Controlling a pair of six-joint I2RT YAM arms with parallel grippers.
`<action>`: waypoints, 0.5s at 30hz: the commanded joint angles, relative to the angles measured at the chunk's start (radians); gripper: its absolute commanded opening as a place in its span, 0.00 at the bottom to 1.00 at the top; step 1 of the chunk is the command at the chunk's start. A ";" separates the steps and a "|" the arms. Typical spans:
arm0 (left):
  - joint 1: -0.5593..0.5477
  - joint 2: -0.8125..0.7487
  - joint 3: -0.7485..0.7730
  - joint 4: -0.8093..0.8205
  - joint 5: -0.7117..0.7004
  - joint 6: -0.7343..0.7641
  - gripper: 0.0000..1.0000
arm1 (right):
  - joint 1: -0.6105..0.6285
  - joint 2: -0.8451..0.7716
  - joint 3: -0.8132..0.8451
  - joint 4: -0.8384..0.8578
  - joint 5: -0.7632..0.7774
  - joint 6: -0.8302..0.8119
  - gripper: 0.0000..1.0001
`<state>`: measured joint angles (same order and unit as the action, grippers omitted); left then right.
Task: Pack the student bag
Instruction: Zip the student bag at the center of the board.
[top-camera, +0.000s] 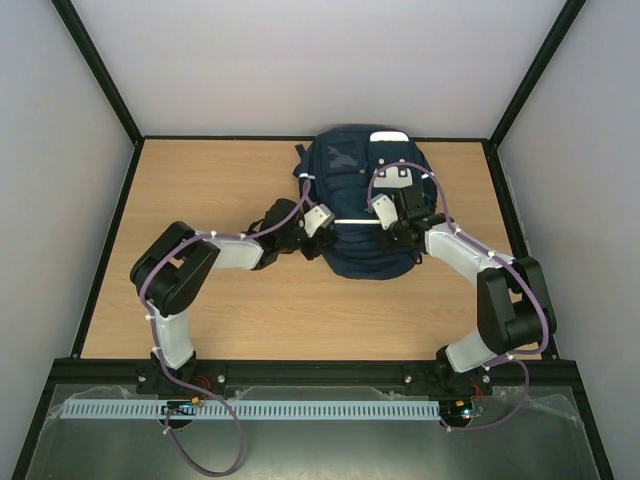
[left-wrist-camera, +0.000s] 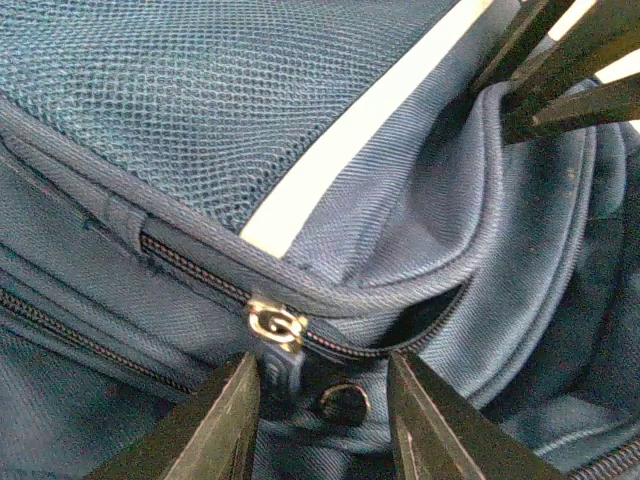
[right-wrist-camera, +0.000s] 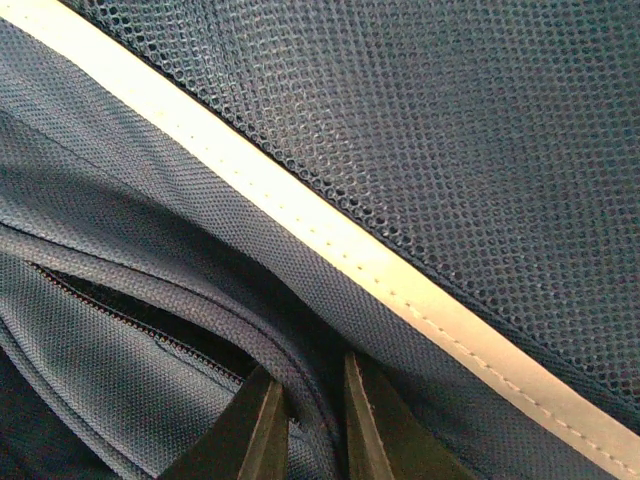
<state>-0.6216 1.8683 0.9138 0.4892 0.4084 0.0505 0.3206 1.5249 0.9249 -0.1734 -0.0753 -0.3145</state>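
Observation:
The student bag (top-camera: 352, 195), navy blue with white stripes, lies flat at the back middle of the table. My left gripper (top-camera: 316, 240) is at its left side. In the left wrist view the left gripper (left-wrist-camera: 322, 365) is open, its jaws apart astride a gold zipper slider (left-wrist-camera: 275, 325) and its dark pull tab (left-wrist-camera: 276, 376), which hangs beside the left finger. The zip is partly open to the right of the slider. My right gripper (top-camera: 400, 230) is at the bag's right side. The right gripper (right-wrist-camera: 310, 368) is shut on a corded fabric edge (right-wrist-camera: 300, 395) of the bag beside the pocket opening.
Black frame rails (top-camera: 100, 255) and grey walls border the wooden table (top-camera: 230, 310). A white patch (top-camera: 388, 137) shows at the bag's far end. The right gripper's fingers (left-wrist-camera: 545, 70) appear at the top right of the left wrist view, on the pocket's rim.

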 joint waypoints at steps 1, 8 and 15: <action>0.006 0.035 0.045 0.003 0.010 0.048 0.34 | -0.021 0.002 -0.033 -0.044 0.042 0.019 0.15; 0.006 0.081 0.101 -0.023 0.024 0.072 0.26 | -0.021 0.011 -0.033 -0.046 0.034 0.017 0.15; 0.006 0.069 0.085 -0.052 0.041 0.071 0.13 | -0.021 0.020 -0.033 -0.046 0.023 0.015 0.15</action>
<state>-0.6212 1.9339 0.9905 0.4469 0.4316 0.1024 0.3180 1.5249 0.9207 -0.1719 -0.0864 -0.3145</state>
